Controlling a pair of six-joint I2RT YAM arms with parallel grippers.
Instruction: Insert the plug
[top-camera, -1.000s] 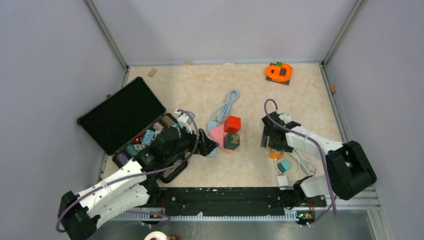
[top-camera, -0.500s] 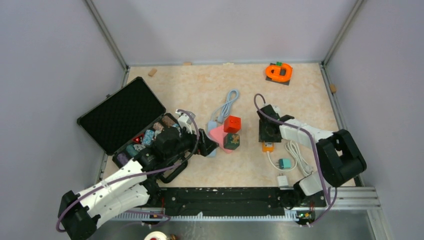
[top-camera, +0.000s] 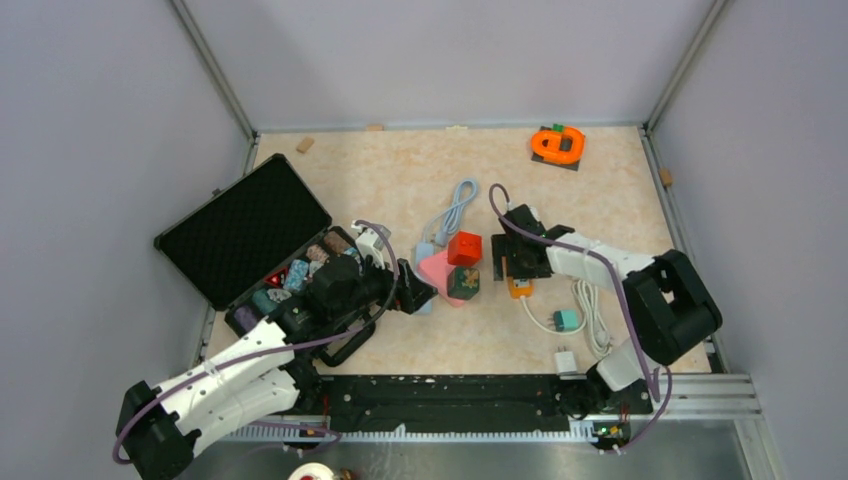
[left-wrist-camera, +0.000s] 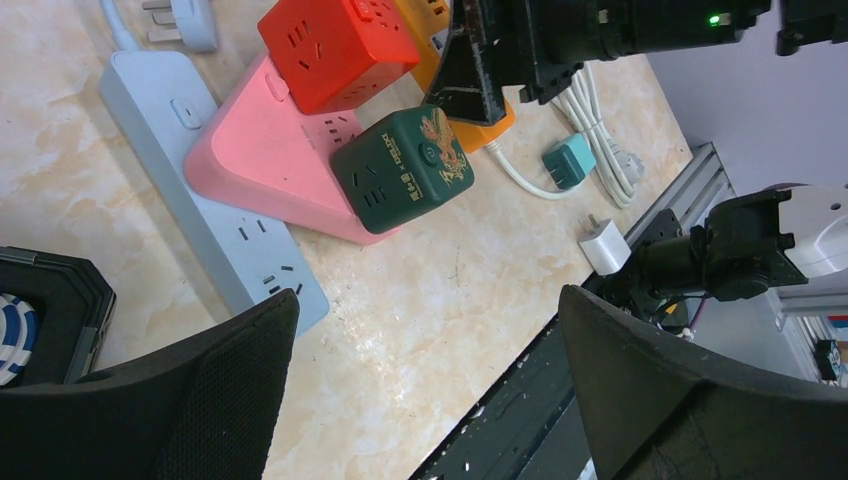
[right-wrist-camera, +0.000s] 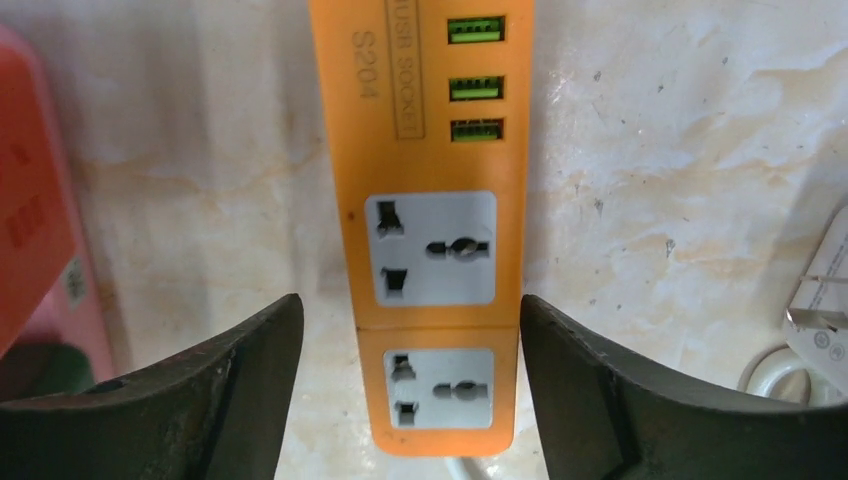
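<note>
Orange strip (right-wrist-camera: 430, 150) lies between right end effector (right-wrist-camera: 410, 312) fingers.

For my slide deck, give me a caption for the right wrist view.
Right tool straddling orange plastic power strip with two sockets, on marble-patterned table.

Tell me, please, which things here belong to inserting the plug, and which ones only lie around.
For the job: orange power strip, straddled by the right gripper; teal plug; white cable; perhaps the white charger.

Only lying about: red cube socket; green cube socket; pink strip; blue strip; black case; orange toy at the back.
</note>
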